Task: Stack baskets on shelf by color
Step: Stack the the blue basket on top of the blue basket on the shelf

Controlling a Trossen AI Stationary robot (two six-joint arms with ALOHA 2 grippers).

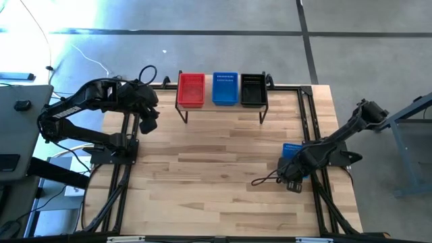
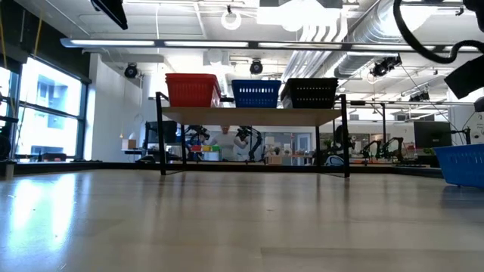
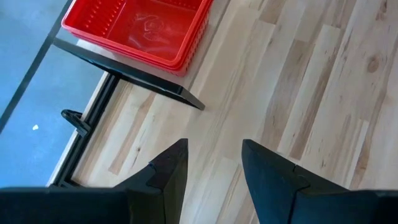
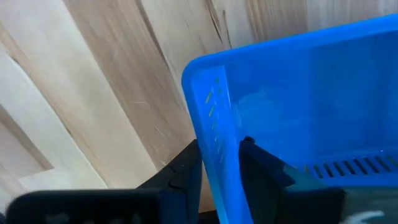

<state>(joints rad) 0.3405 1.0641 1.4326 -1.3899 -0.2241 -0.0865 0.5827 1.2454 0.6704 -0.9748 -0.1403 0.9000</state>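
The shelf (image 2: 257, 115) stands at the table's far edge and carries a red basket stack (image 1: 191, 90), a blue one (image 1: 225, 88) and a black one (image 1: 254, 89), side by side. Another blue basket (image 1: 291, 148) sits low near the table's right edge and shows tilted in the low view (image 2: 461, 162). My right gripper (image 4: 219, 171) is closing on it. My left gripper (image 3: 214, 149) is open and hovers over bare table just near and left of the shelf's red end (image 3: 140, 28), touching nothing. My right gripper is about to grip the blue basket by one side wall's top rim (image 4: 214, 118). The wall is between the fingers, one inside the basket and the other (image 4: 183, 171) outside. The fingers point almost straight down. I cannot tell whether the basket's base touches the table.
A black cable (image 1: 263, 179) loops over the table beside the right gripper. Black frame rails (image 1: 125, 169) run along the table's left and right sides. Bare wooden tabletop (image 1: 216, 169) lies between the arms, in front of the shelf.
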